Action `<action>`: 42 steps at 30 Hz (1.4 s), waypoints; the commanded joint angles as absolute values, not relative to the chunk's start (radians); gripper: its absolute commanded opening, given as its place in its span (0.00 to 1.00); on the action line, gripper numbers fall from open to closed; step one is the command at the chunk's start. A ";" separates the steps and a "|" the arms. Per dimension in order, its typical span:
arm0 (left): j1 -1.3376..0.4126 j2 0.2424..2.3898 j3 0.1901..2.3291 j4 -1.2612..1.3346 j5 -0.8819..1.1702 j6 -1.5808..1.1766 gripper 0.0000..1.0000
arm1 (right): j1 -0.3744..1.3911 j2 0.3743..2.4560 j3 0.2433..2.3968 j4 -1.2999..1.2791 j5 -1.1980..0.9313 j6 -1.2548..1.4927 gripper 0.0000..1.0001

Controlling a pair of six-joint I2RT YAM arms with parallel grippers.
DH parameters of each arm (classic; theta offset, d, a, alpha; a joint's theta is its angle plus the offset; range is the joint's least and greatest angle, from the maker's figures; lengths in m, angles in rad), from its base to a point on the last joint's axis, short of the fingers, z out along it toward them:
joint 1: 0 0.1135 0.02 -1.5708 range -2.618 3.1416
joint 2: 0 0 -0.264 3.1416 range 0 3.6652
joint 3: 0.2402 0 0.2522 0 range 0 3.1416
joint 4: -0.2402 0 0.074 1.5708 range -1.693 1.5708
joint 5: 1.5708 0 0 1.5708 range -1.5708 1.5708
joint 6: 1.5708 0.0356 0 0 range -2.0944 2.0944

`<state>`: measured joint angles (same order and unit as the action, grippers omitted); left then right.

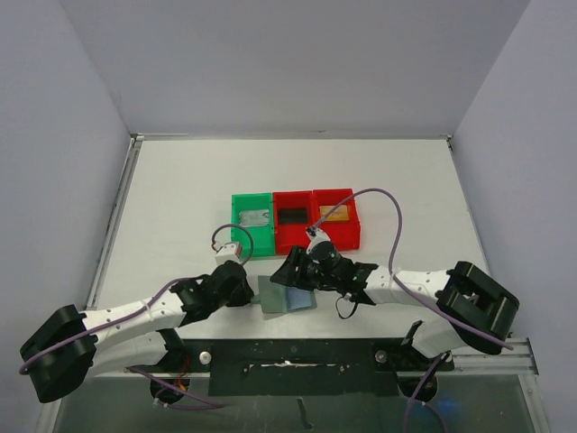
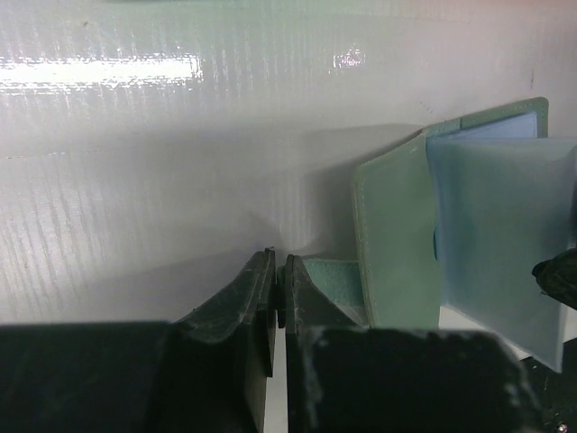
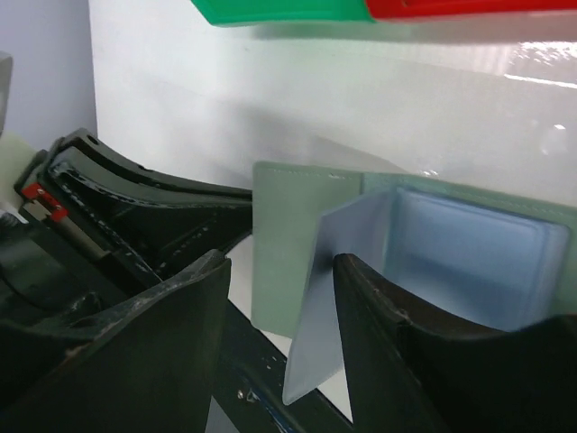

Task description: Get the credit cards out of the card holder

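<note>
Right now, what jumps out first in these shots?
The card holder lies open at the table's near edge, between the two arms. The left gripper is shut on its left flap, and the right gripper stands open astride a clear sleeve. Behind it is a row of bins: the green bin holds a grey card, the middle red bin a black card, and the right red bin a gold card.

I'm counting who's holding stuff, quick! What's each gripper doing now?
Left gripper: jaws shut at the card holder's edge; a grip cannot be told.
Right gripper: jaws open, the holder's clear flap between them.
</note>
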<state>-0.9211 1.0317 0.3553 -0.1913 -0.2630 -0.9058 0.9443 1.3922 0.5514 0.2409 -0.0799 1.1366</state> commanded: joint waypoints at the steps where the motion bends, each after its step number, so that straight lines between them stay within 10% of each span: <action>1: -0.920 1.007 0.362 -0.146 -0.268 -0.915 0.00 | 0.952 1.451 0.622 0.384 -0.150 1.103 0.51; 7: -0.919 0.951 0.358 -0.164 -0.282 -0.925 0.02 | 0.950 1.546 0.649 0.386 -0.170 1.114 0.53; 20: -0.919 0.870 0.345 -0.139 -0.233 -0.988 0.45 | 0.954 1.637 0.520 0.616 -0.173 1.246 0.58; 42: -0.917 0.741 0.276 -0.100 -0.219 -1.141 0.56 | 0.954 1.634 0.471 0.708 -0.146 1.264 0.63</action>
